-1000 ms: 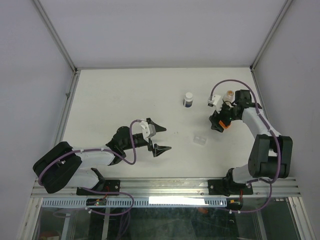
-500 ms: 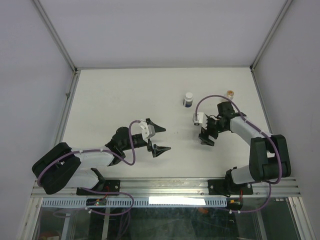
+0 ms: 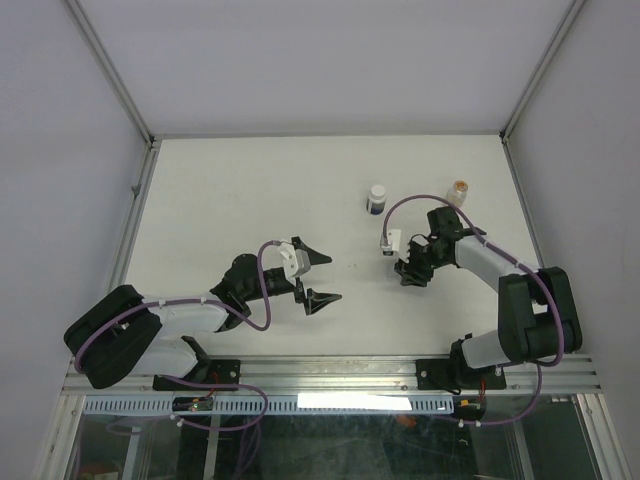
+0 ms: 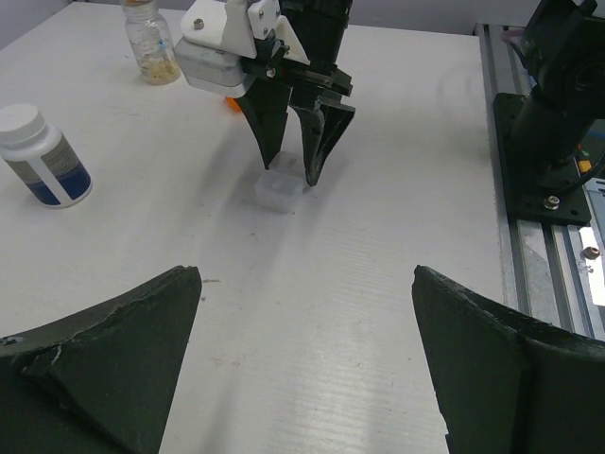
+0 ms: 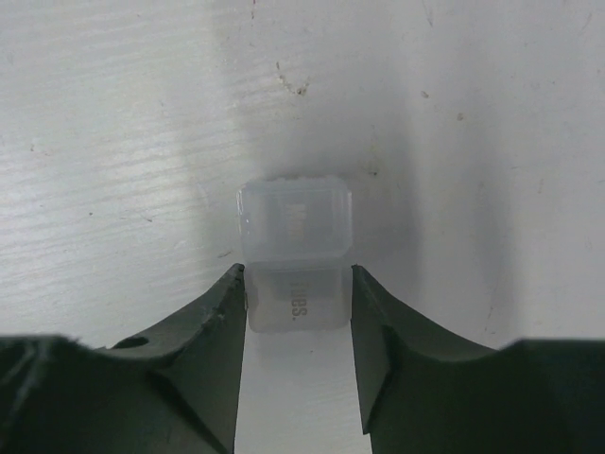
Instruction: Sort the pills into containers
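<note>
Two arms on white table (image 3: 220, 200), left gripper (image 3: 335, 277) spread wide, empty, raised at 6 o'clock, right gripper (image 4: 293, 172) pointing down, pinching box (image 5: 295, 227) at 4 o'clock, bottle (image 4: 43, 156) at 1, blue label unreadable, vial (image 3: 460, 187) at 2, box's embossed lettering unclear

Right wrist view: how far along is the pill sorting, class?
Done: nothing evident; the two-cell box looks empty, the white bottle stands capped. In hand: the right gripper straddles the box, grip uncertain; the left gripper hangs open. Left: the sorting itself, vial included.
</note>
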Robot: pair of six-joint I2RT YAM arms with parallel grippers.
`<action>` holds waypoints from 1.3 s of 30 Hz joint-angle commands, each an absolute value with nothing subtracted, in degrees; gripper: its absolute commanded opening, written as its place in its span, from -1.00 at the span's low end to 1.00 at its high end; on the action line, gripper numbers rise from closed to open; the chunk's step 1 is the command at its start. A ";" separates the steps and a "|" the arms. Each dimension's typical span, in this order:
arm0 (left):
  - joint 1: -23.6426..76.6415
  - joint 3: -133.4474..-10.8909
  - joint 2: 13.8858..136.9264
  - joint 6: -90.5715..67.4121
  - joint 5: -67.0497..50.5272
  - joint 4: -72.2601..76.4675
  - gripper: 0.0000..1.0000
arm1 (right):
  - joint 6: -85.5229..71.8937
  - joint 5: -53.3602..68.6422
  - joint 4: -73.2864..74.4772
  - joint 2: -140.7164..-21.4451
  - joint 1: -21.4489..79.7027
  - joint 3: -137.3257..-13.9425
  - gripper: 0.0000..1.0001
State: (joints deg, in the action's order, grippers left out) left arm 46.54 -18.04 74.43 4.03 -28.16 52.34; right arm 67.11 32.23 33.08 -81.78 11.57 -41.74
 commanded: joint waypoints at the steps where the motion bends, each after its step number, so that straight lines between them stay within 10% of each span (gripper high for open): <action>1: 47.05 -17.63 72.86 4.03 -28.20 55.77 0.96 | 67.76 34.13 33.62 -79.40 11.95 -42.81 -0.30; 21: 45.71 -31.08 86.37 -55.45 -12.95 53.39 0.72 | 74.02 50.92 36.98 -67.88 14.12 -50.80 -0.54; 39: 49.20 -42.29 96.91 -61.83 -9.80 46.82 0.43 | 67.77 48.86 29.65 -66.18 16.99 -46.33 -0.54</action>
